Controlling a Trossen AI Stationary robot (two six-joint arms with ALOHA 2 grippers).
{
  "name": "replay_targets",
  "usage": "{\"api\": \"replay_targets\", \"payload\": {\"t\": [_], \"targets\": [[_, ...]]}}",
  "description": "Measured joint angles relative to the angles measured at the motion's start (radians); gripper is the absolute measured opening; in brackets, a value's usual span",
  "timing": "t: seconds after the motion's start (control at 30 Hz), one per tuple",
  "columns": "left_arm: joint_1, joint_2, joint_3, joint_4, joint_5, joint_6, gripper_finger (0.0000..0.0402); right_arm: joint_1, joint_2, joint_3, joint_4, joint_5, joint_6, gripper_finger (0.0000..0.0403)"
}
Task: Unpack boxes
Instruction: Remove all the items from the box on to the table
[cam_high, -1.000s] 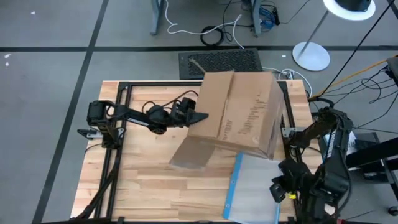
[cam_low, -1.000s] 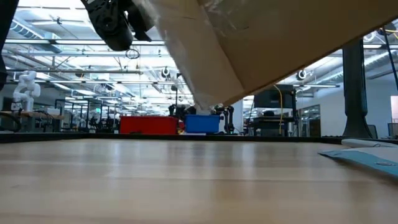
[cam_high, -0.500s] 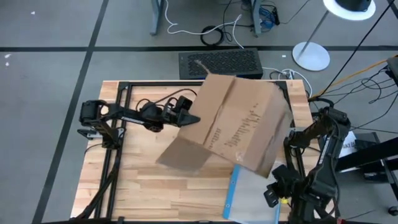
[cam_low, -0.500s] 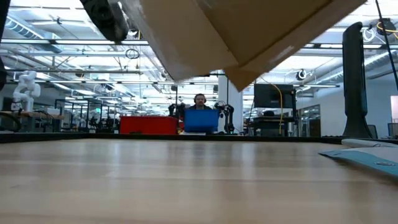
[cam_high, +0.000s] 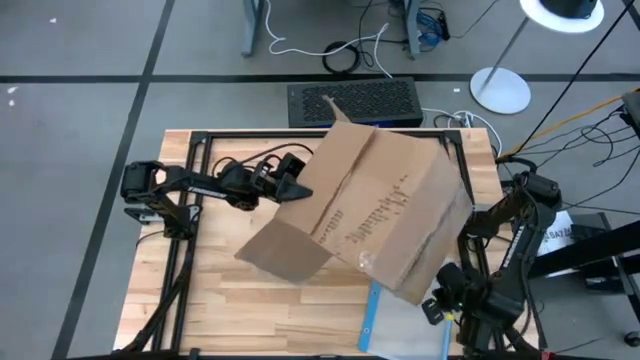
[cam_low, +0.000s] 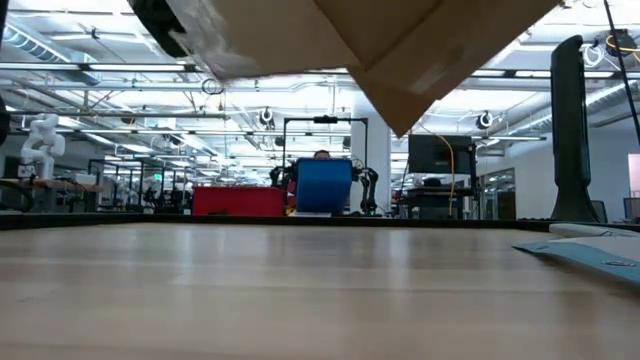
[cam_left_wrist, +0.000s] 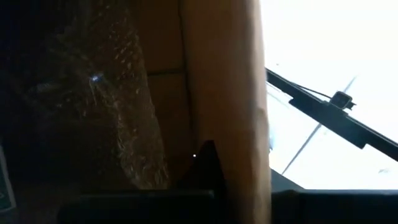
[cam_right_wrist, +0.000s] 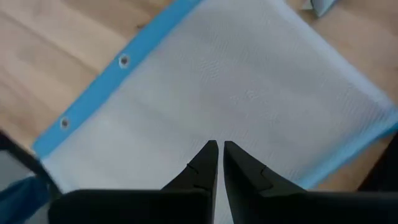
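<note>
Two hands: both pinched shut.
Left hand (cam_high: 300, 190): clamped on the box's edge, out over the bench's middle.
Box (cam_high: 375, 215): big brown carton, lifted clear of the bench (cam_high: 230, 300), tilted, one flap hanging toward the left arm, a corner pointing down in the low view.
Right hand (cam_right_wrist: 217, 155): fingers together, empty, above the pouch.
Pouch (cam_right_wrist: 236, 99): clear, blue-edged, flat on the bench's right side, partly under the box.
Behind the bench: black grille-topped unit (cam_high: 355, 100) on the floor.

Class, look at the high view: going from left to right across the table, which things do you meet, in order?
Left gripper, jaws shut on the carton's edge → carton → right gripper, above the pouch that pokes out from under the carton.
</note>
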Motion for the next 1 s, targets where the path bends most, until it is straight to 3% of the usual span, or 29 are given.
{"api": "replay_targets", "payload": {"t": [0.1, 0.33, 0.6, 0.8, 1.0], "targets": [[-0.003, 0.000, 0.000, -0.035, 0.005, 0.005, 0.0008, -0.057, 0.000, 0.000, -0.021, 0.015, -0.026, 0.0018], [0.016, 0.026, -0.007, -0.160, 0.134, 0.042, 0.0008, -0.167, 0.000, 0.009, 0.005, 0.049, -0.171, 0.0018], [0.040, 0.067, -0.058, -0.200, 0.250, 0.024, 0.0017, -0.153, 0.001, 0.023, 0.028, 0.055, -0.197, 0.0018], [0.089, 0.078, -0.085, -0.165, 0.300, 0.024, 0.0106, -0.078, 0.000, 0.027, 0.024, 0.060, -0.133, 0.0018], [0.153, 0.080, -0.086, -0.266, 0.321, 0.034, 0.0217, -0.031, -0.002, 0.029, -0.028, 0.074, -0.068, 0.0018]]}}
